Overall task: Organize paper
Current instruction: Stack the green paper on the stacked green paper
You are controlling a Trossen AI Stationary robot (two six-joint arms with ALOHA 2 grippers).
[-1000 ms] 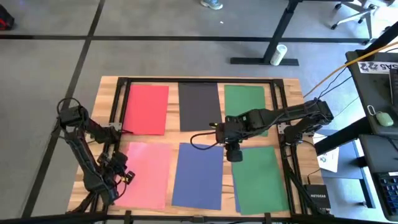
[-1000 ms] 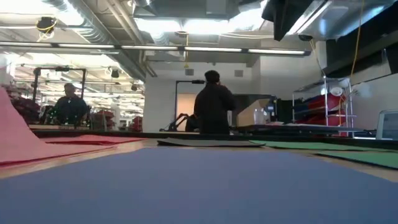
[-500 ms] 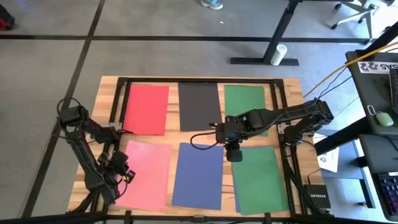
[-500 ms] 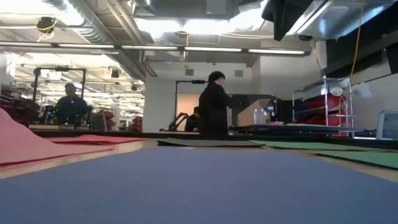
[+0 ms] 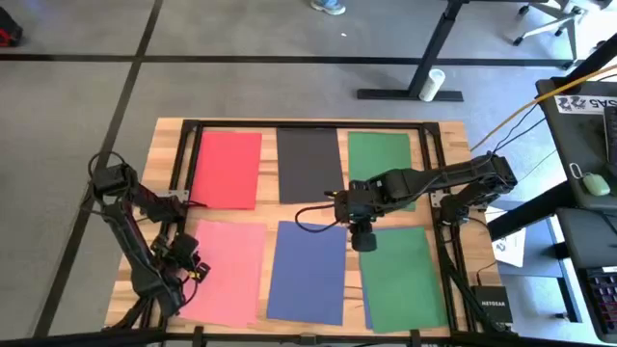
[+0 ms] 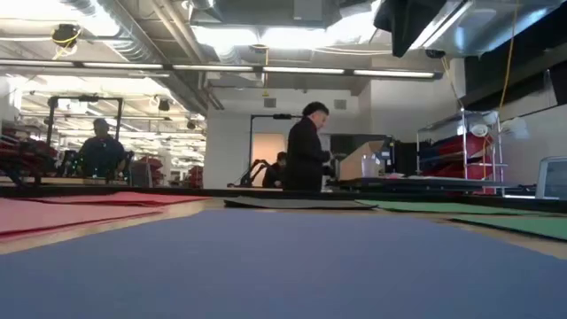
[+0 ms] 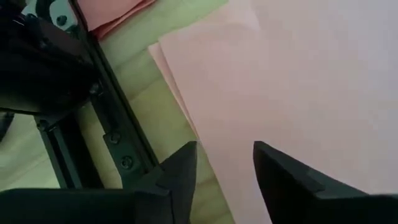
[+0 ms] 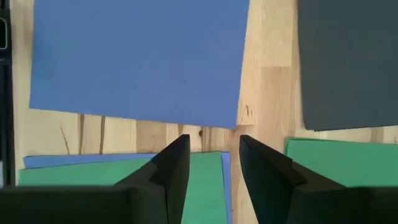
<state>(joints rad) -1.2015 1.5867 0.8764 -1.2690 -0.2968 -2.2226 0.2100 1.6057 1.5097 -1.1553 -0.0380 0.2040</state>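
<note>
Pink sheet (image 5: pixel 229 270) now lies flat at the table's near-left; a sec ago its left edge was lifted (seen raised in low view), now it's down. Left gripper (image 5: pixel 196 273) sits at that edge, fingers (image 7: pixel 180 171) released, nothing between them, so looks like pink was just let go. Blue sheet (image 5: pixel 307 272) beside it, near green sheet (image 5: pixel 402 278) w/ a blue strip peeking under. Far row: red sheet (image 5: pixel 228 169), black sheet (image 5: pixel 309 164), far green sheet (image 5: pixel 377 154). Right gripper (image 5: pixel 361 241) unchanged, hovering open btwn blue & near green. Likely next: that buried blue.
</note>
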